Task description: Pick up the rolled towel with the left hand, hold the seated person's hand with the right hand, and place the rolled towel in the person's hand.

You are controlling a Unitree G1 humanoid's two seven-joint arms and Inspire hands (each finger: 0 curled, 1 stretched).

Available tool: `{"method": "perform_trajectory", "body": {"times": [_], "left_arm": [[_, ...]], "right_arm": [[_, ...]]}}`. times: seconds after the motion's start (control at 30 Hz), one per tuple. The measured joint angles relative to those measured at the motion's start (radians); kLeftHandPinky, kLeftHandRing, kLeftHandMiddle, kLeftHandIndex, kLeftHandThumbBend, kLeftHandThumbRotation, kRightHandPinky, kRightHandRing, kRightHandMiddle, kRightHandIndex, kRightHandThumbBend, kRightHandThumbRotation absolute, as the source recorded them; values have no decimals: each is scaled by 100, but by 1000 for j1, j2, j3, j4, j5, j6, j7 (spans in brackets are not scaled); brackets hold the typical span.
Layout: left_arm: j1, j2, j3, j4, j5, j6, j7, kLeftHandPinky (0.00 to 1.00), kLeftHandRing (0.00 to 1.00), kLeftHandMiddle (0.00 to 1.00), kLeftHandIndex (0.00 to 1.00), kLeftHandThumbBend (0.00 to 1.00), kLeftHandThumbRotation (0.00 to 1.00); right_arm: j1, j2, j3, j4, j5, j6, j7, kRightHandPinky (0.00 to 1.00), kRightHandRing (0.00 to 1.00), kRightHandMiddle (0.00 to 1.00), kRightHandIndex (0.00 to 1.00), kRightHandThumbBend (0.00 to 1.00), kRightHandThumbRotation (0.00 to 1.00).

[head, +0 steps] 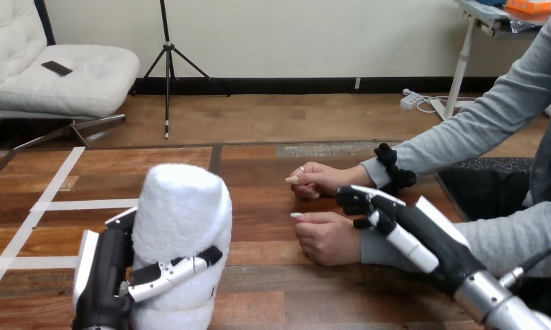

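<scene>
Flanking right hand (377, 212), person's hands (328, 238) rest on table (259, 206).

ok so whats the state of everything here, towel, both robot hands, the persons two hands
rolled towel: rolled, upright, held by the left hand
left hand: shut, fingers curled round the towel
right hand: over the nearer hand's wrist, open
person's nearer hand: on the table, loosely closed
person's farther hand: on the table, loosely closed

Head camera — looking forward and down, close over table (259, 278)
</scene>
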Motion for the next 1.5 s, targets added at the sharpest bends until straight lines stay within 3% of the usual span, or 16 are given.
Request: {"method": "perform_trajectory", "body": {"times": [0.5,0.87,1.33,1.5], "left_arm": [[-15,-45,40,-70,-28,-119,12,25,30,36,40,57,0],[-77,-69,62,-77,-47,-218,8,26,31,36,41,58,0],[-118,-91,65,-71,-59,-272,0,25,30,36,41,60,0],[-125,-97,67,-58,-69,-296,-1,24,30,37,42,61,0]], "right_arm": [[-145,-26,1,167,-33,-86,-48,84,87,87,87,89,100],[-217,-42,1,221,-32,-140,-61,84,88,87,87,86,100],[-273,-51,1,246,-32,-146,-69,84,88,87,86,90,100],[-282,-53,3,259,-45,-147,-89,84,88,87,86,96,100]]}}
